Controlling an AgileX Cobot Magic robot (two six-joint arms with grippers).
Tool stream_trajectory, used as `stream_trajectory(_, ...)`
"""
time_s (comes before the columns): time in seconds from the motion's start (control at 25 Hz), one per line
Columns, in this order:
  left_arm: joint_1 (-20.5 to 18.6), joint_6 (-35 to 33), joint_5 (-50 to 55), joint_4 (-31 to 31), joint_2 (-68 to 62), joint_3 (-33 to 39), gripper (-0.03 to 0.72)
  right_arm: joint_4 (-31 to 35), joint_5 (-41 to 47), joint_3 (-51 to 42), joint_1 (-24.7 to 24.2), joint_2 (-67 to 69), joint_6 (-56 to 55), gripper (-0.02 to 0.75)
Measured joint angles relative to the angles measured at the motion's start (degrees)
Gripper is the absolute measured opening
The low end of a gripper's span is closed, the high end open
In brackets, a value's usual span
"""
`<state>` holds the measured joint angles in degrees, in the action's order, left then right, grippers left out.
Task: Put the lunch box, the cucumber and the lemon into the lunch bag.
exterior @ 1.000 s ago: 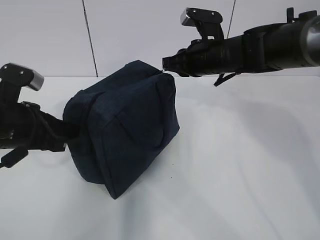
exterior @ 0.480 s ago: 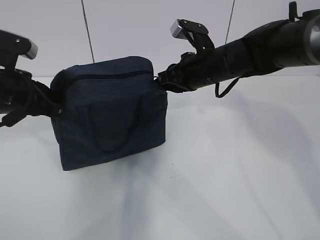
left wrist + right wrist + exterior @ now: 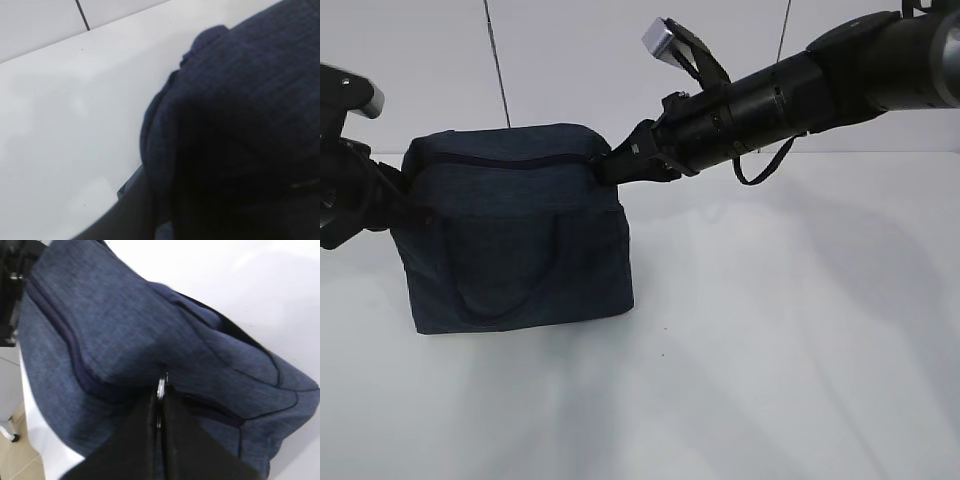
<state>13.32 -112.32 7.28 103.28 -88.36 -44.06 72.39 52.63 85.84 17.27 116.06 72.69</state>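
Left tool (image 3: 405, 205) at left end of lunch bag (image 3: 515, 235).

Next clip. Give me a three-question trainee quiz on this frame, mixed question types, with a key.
1. True or false: the lunch bag stands upright on the table with its zipper closed.
2. What do the right gripper tips pinch? A) a loop handle B) the silver ring pull C) the lemon
3. Fill in: the left gripper is at the bag's ____ end in the exterior view.

Key: 1 true; 2 B; 3 left. The lunch box, cucumber and lemon show in no view.
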Motion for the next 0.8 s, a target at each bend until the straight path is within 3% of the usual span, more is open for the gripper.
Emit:
stream_trajectory(0.12, -0.78, 0.00, 0.10, 0.00, 0.00, 0.00, 0.123, -0.74, 1.55, 0.49, 0.00, 0.00, -0.83, 0.008)
stream_trajectory(0.32, -2.70, 0.00, 1.01, -1.88, 2.91, -0.10, 0.384, -5.46, 2.65, 0.49, 0.00, 0.00, -2.81, 0.008)
stream_trajectory(0.44, -2.93, -0.14, 6.16, -5.79, 6.56, -0.10, 0.428, -6.35, 2.65, 0.78, 0.00, 0.00, -3.16, 0.008)
stream_trajectory(0.64, -2.93, -1.72, 21.55, -16.54, 10.22, -0.21, 0.441, -8.70, 2.80, 3.90, 0.00, 0.00, -5.83, 0.008)
stream_trajectory(0.8, -0.62, -5.47, 25.35, -20.17, 10.22, -0.21, 0.442, -13.15, 3.90, 7.45, 0.00, 0.00, -10.13, 0.008)
